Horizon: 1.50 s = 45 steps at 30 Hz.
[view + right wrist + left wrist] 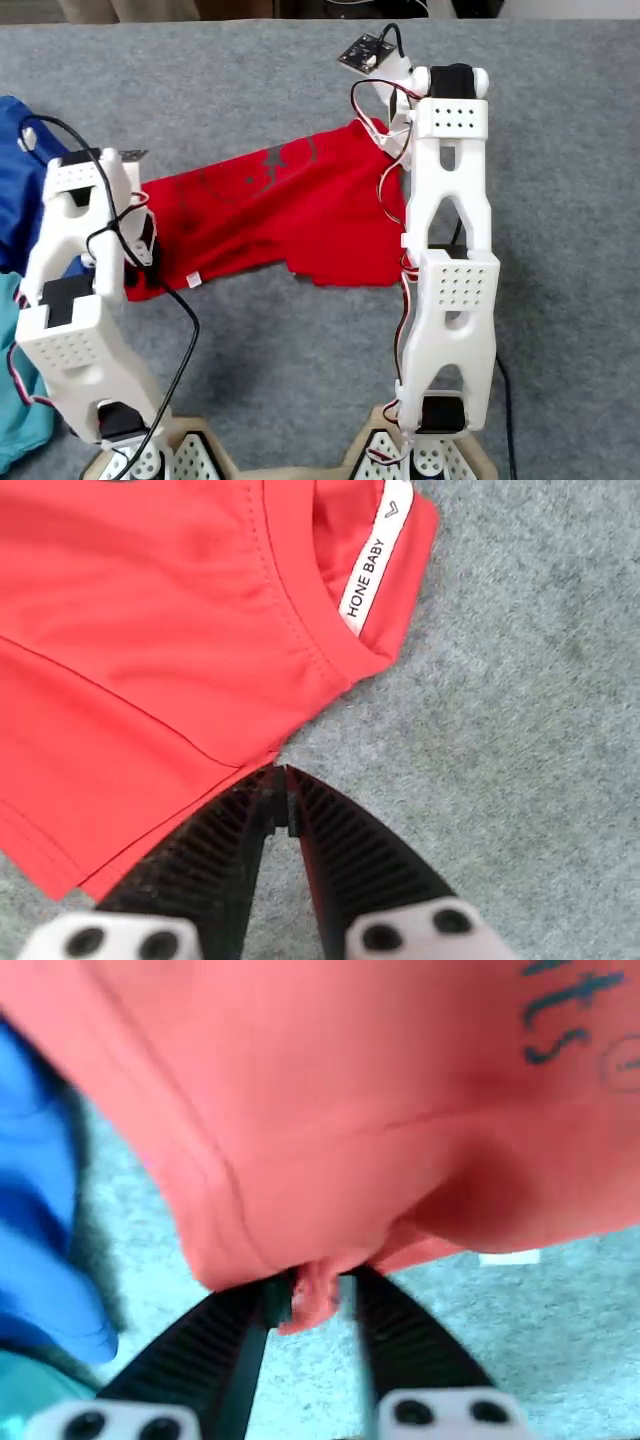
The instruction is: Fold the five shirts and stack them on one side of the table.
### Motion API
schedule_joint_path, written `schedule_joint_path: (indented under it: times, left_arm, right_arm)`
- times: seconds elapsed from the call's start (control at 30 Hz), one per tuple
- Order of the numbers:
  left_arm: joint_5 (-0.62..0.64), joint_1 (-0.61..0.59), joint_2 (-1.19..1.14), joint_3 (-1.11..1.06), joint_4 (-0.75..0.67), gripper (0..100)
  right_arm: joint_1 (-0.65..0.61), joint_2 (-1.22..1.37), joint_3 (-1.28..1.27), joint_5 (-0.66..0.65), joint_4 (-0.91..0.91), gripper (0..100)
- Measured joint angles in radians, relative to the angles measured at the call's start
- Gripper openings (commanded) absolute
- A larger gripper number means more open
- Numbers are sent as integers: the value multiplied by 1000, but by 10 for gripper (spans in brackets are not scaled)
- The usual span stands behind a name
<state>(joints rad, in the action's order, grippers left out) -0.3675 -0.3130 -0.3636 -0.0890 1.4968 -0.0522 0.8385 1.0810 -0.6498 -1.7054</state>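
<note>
My left arm (75, 300), at eight o'clock in the high view, and right arm (452, 250), at three, are white shells dotted with small holes. A black cable (193, 335) loops along the left, red and white wires (405, 300) along the right. Left pincer (315, 1295) and right pincer (282, 790) carry black fingers on white, screw-holed bases.

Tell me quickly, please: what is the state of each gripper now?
Left gripper: slightly open around a fold of the red shirt.
Right gripper: closed, tips at the shirt's edge; a grip on cloth cannot be told.
</note>
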Motion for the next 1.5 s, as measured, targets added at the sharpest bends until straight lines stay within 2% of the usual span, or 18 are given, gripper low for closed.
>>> schedule_joint_path:
  times: [0.27,0.5,0.57,0.73,1.0,1.3,1.5]
  left_arm:
    - [31,-15,0,101,75,174]
    - [35,-15,-2,405,155,171]
    - [60,-15,-18,466,129,154]
    - [97,18,-137,496,31,19]
    - [104,32,-338,548,-58,19]
    - [104,32,-459,760,-72,20]
    - [0,34,-577,907,-69,20]
  right_arm:
    - [0,0,0,0,0,9]
    - [0,0,0,21,0,8]
    - [0,0,0,54,0,7]
    - [-41,15,-15,117,18,7]
    - [-135,81,-23,176,9,6]
    - [-130,282,0,172,43,6]
    - [-120,319,57,146,5,6]
